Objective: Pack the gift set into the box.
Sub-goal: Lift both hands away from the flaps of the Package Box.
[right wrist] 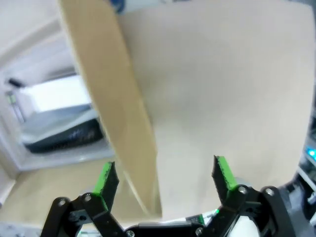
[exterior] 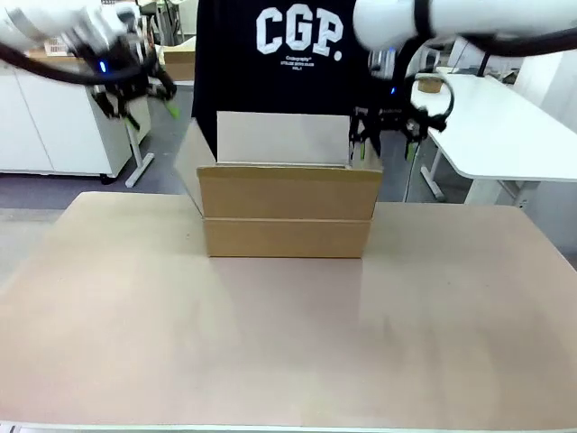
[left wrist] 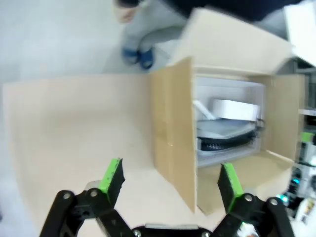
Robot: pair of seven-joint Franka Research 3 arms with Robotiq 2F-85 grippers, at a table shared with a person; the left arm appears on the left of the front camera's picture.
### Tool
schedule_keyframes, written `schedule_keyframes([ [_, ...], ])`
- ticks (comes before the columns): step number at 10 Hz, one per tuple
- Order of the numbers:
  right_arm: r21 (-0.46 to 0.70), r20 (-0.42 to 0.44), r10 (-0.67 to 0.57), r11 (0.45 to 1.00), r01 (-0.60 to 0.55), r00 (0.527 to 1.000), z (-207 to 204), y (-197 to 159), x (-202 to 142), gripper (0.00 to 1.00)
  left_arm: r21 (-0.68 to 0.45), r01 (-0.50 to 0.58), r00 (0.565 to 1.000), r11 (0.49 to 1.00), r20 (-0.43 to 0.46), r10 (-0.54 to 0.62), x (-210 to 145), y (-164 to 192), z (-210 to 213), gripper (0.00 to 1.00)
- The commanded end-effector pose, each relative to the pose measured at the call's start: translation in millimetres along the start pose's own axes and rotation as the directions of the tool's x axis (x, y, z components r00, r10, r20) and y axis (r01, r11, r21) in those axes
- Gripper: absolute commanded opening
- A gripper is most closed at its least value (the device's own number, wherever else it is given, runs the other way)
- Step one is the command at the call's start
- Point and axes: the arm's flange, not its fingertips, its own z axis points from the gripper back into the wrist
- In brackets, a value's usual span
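Front view: the box (exterior: 288,216) sits on the far half of the table (exterior: 135,343) with its flaps spread, and broad bare tabletop lies on its near side and to both sides of it. A person (exterior: 288,72) in a black shirt stands right behind it. The left gripper (exterior: 135,95) hangs in the air off the box's left, well apart from it. The right gripper (exterior: 386,135) hovers just by the box's right rear corner. Both have their jaws spread wide and hold nothing. In the right wrist view a side flap (right wrist: 113,98) runs down into the gap of the open jaws; whether it touches them cannot be told. The left wrist view looks into the box, where the gift set (left wrist: 227,123), white and grey pieces in a white tray, lies inside.
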Motion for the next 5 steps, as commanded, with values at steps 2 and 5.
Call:
schedule_keyframes([
  [2, 0.267, 0.121, 0.139, 0.949, -0.167, 0.983, 48, -58, -118, 1.0, -0.396, 0.201, 0.979, 0.896, 0.063, -0.192, -75, 22, 61, 1.0],
  [5, 0.679, 0.142, 0.094, 0.715, -0.167, 0.985, 48, -172, -145, 1.0, -0.62, 0.149, 0.987, 0.77, 0.046, -0.154, -88, 76, 59, 1.0],
])
